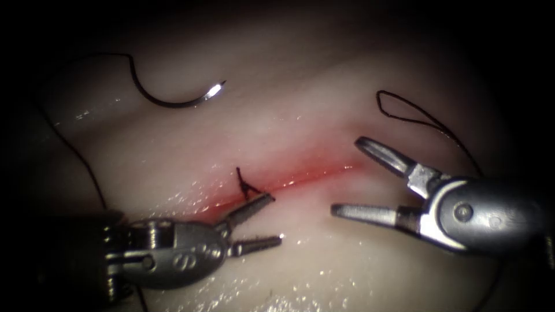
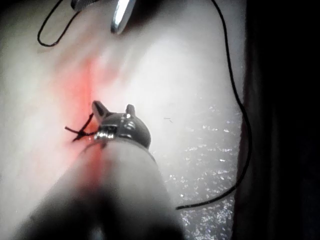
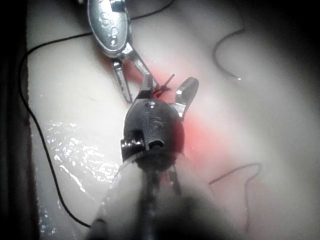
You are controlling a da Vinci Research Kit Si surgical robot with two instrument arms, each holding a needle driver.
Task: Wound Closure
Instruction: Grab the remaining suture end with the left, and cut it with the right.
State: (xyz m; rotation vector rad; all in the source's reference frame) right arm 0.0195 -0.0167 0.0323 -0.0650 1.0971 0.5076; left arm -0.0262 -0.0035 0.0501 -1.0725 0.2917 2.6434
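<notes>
Standing by the bench here: the left tool (image 1: 276,218) comes in from about 8 o'clock with its jaws spread and nothing in them, the upper jaw tip right beside the knot (image 1: 245,186) on the cut (image 1: 300,176). The right tool (image 1: 346,176) enters from 3 o'clock, jaws spread wide and also holding nothing, straddling the right end of the cut with bare tissue (image 1: 324,271) between the two tools.

The needle (image 1: 176,98) lies loose on top of the tissue up at 11 o'clock, well above the left part of the cut, not stuck in, its shiny tip pointing toward 2 o'clock. Thread (image 1: 72,147) trails from its dull end down the left edge. Another loop of thread (image 1: 413,115) sits at 2 o'clock, beyond the right tool.

The cut runs slanted, rimmed with red fluid (image 1: 315,170), one short dark stitch with stubby tails at its left end.
</notes>
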